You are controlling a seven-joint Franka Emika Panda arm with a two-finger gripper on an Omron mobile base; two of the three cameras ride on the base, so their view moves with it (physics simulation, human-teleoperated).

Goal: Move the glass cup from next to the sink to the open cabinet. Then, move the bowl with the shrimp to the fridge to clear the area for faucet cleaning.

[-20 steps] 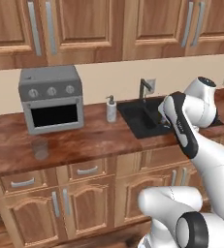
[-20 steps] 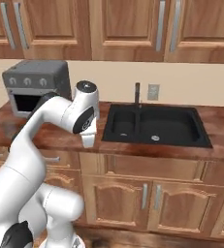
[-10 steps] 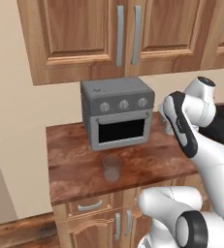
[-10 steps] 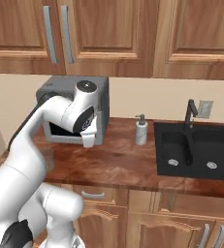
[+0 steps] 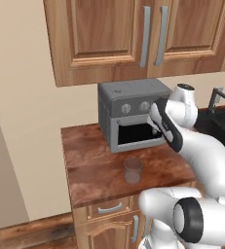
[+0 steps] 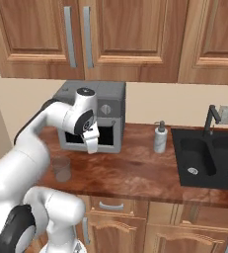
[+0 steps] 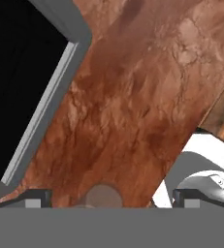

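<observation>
Cup (image 5: pixel 133 170) stands upright on the table (image 5: pixel 92 165), near its front edge, before the grey oven (image 5: pixel 131 114). Hand (image 6: pixel 92 144) hangs in front of the oven, above the cup and apart from it, fingers spread and holding nothing.

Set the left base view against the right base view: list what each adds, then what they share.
Left base view adds the brown counter's left end, with wooden floor below. Right base view adds the white pump-top soap bottle and silver drain rings in the black sink. Shared: the clear glass cup, grey toaster oven, black faucet and brown wall cabinets.
</observation>
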